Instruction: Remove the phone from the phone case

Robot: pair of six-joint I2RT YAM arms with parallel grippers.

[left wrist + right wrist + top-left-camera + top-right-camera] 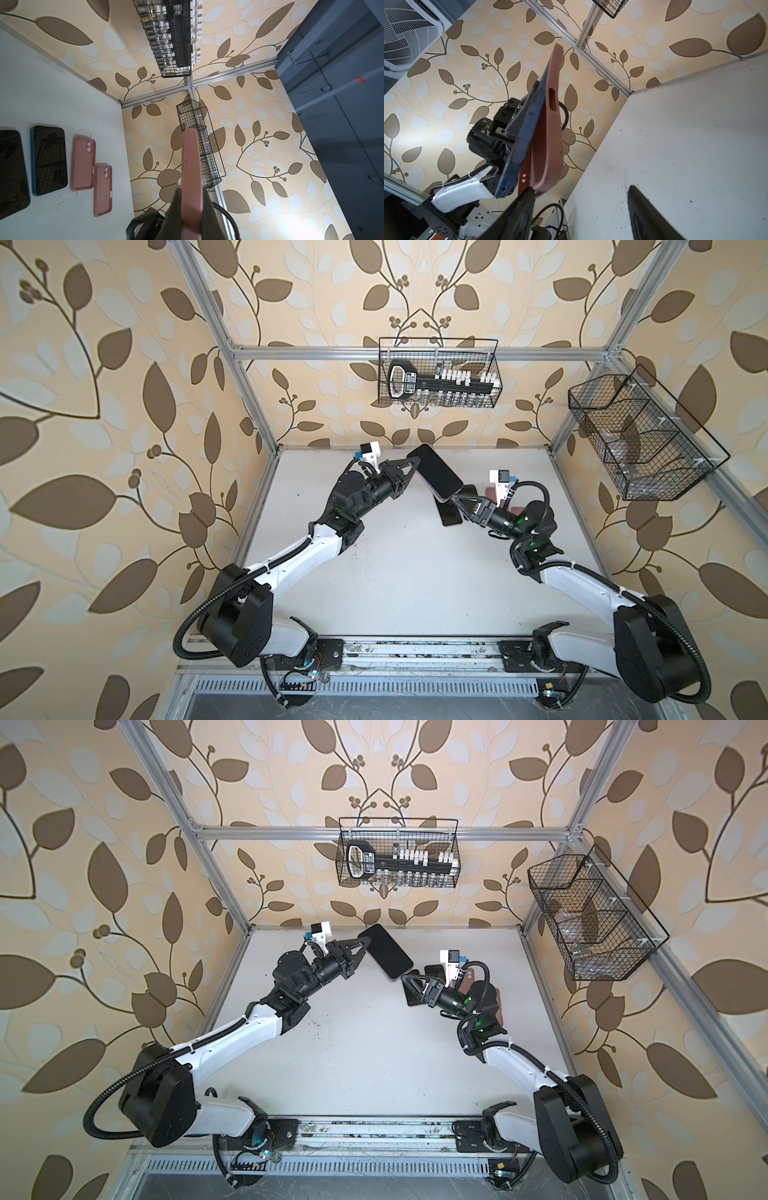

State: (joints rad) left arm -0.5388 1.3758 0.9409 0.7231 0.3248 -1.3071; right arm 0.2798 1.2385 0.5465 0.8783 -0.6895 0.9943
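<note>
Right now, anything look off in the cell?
The pink case gapes away from the blue phone at the end nearest the right gripper, while the left gripper clamps them in the air: half peeled, as the task would expect. Black specks dot the table. Nothing else stands out.

The phone case (191, 166) and a dark phone (11, 172) on the counter (52, 83) are cut off by the left wrist view's edge.
</note>
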